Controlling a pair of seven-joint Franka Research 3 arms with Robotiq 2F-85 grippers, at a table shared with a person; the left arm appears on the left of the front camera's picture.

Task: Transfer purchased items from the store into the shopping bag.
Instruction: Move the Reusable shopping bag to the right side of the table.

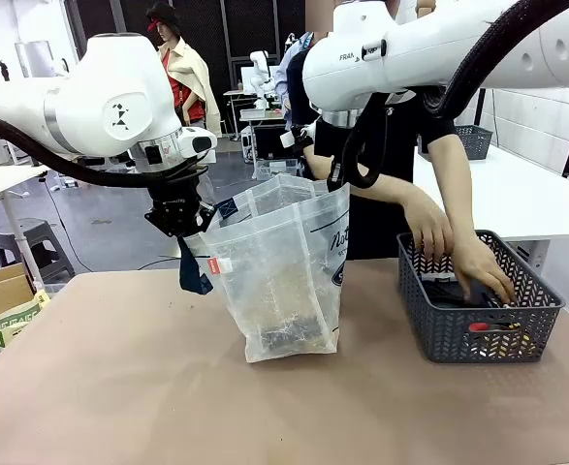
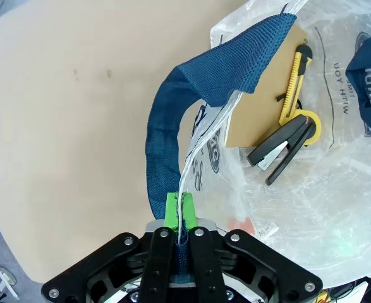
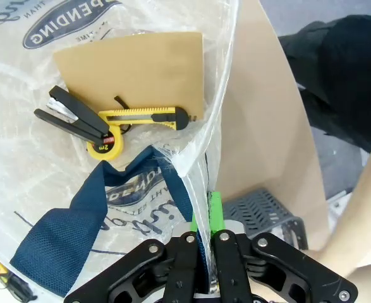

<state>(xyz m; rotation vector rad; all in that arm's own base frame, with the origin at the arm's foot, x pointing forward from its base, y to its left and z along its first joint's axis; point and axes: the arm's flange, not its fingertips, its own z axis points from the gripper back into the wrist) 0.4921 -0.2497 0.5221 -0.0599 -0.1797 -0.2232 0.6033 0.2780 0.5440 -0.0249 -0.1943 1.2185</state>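
Left end effector point(image 2: 180, 208) was clamped shut on the navy handle point(image 2: 166, 145) and rim of the shopping bag point(image 1: 284, 281). Right end effector point(image 3: 207, 208) was pinched shut on the opposite rim. Below and between them, inside the bag, lay a brown pack point(image 3: 134, 66), a yellow knife point(image 3: 144, 115) and a stapler point(image 3: 71, 117). Beyond the right one, a person's hand point(image 1: 483, 276) was in the basket point(image 1: 478, 339) on the bench point(image 1: 119, 387).

The person's hand point(image 1: 485, 271) and the lattice wall of the store point(image 1: 478, 341) cover most of the purchased items point(image 1: 447, 294) — just a red scrap point(image 1: 479, 326) can be made out. Through the shopping bag point(image 1: 279, 281) the contents are a blur, and its script lettering point(image 1: 338, 239) wraps round the side out of sight.
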